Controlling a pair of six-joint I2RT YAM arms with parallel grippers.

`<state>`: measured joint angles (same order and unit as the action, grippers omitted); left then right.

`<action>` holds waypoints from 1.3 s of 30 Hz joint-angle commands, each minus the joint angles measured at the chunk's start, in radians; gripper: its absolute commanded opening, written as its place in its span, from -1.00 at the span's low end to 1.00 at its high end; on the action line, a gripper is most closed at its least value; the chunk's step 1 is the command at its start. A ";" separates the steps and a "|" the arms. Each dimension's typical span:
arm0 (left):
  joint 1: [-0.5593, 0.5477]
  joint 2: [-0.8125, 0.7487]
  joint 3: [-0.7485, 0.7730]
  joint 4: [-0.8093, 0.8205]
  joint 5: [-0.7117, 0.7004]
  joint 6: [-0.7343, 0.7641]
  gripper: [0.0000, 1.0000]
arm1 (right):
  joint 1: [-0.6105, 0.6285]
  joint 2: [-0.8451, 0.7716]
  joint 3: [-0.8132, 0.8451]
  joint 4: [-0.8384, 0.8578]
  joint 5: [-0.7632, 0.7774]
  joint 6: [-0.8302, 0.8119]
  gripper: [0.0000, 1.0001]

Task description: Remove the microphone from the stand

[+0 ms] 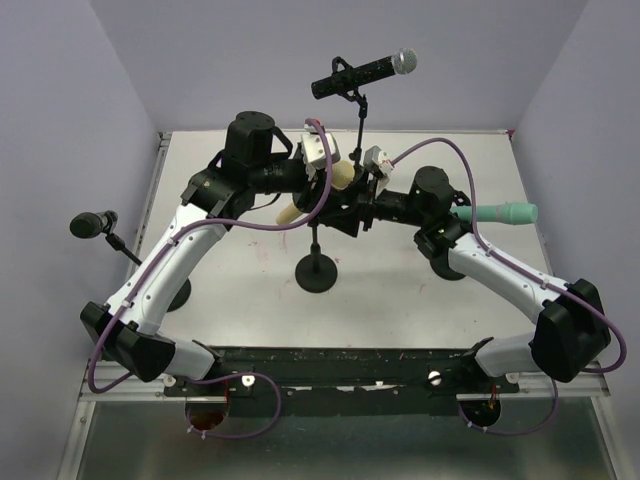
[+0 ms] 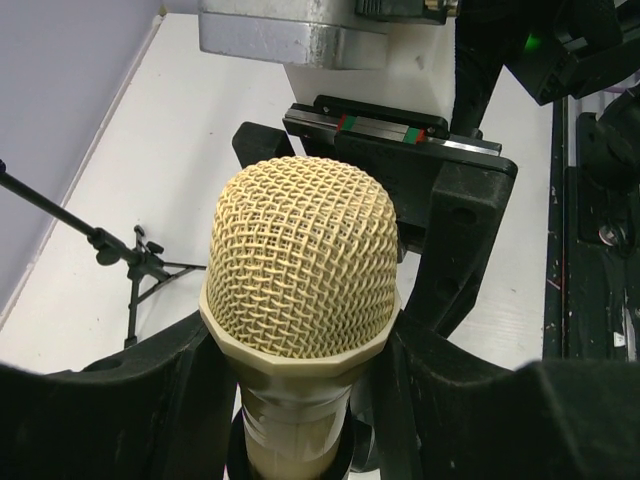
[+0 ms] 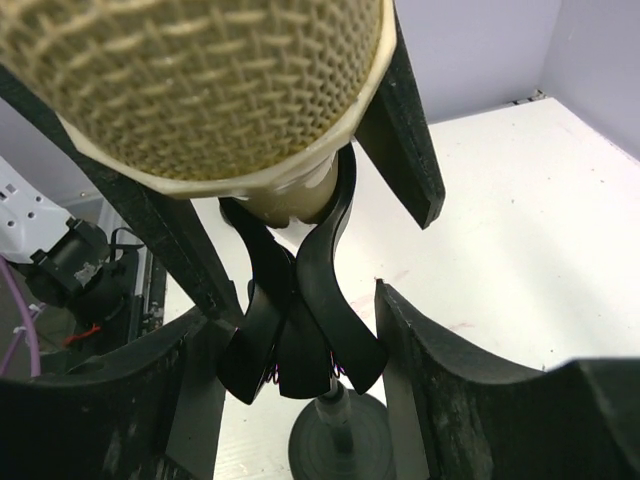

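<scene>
microphone [image 2: 300,270]: cream, mesh-headed, is lying tilted | seat: resting in black clip [image 3: 295,320] | stand [image 1: 317,270]: black, is standing upright on round base

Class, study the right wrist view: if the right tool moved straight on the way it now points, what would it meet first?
The right tool would meet the stand's black clip, which sits directly ahead between its fingers and seems to touch them. The cream microphone rests in that clip just above.

Left jaws clamp the cream microphone [image 2: 300,280], right jaws its clip [image 3: 300,300], filling both sides. A black microphone [image 1: 365,72] looms behind; worktop [image 1: 400,300] before the stand base [image 1: 317,272] lies open.
</scene>
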<state>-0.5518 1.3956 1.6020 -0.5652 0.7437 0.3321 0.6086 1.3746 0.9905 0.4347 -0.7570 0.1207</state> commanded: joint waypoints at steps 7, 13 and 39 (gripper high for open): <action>-0.005 -0.046 0.018 0.085 -0.032 -0.038 -1.00 | 0.005 -0.005 -0.015 -0.015 0.036 -0.033 -0.21; -0.004 -0.047 0.006 0.103 -0.076 -0.042 -1.00 | 0.003 0.004 -0.018 0.027 0.001 -0.020 0.81; 0.009 -0.020 0.323 0.143 -0.059 -0.139 -1.00 | 0.005 0.037 -0.024 0.009 0.016 -0.047 -0.99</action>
<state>-0.5472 1.3746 1.7386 -0.4847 0.6720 0.1993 0.6079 1.3956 0.9787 0.4660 -0.7441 0.0975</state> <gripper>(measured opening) 0.547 0.455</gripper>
